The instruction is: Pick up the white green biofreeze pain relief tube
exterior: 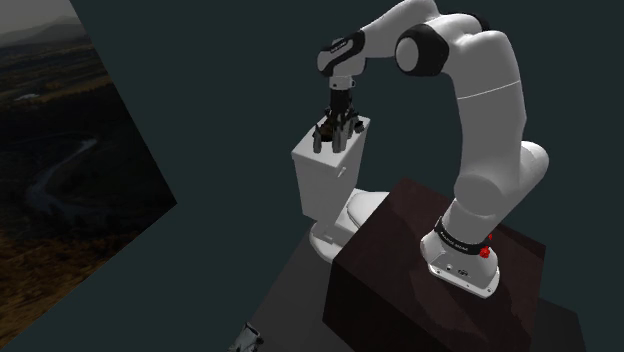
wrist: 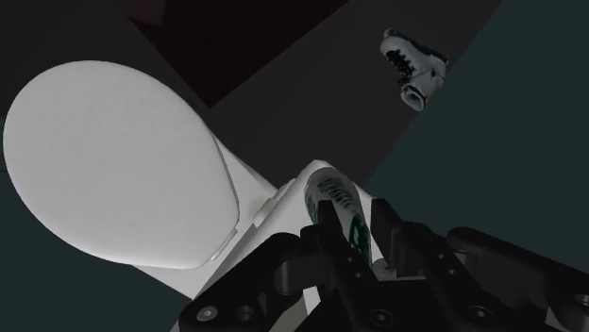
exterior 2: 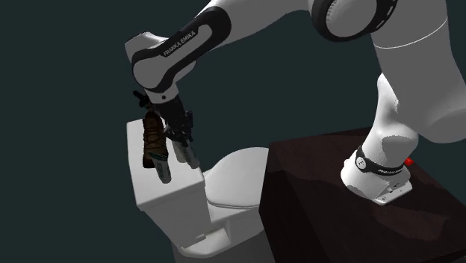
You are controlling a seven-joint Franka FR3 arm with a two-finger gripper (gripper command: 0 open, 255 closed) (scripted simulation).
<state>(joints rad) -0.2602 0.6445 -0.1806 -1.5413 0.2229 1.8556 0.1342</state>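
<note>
A white tube (wrist: 332, 198) with green print is seen clasped in the black gripper (wrist: 355, 219). Its long axis is set along the fingers and its rounded end is pointed away from the hand. It is held roughly upright over the flat top of the white toilet tank (exterior 2: 160, 202). Whether the tank is touched cannot be told.

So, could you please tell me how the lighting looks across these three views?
Shoulder view: dim overall, with the white toilet tank standing out against a dark backdrop. Second exterior view: the stand is nearly lost in shadow. Wrist view: the toilet lid is the brightest surface, evenly lit without glare, and the tube shows its green marking clearly.
</note>
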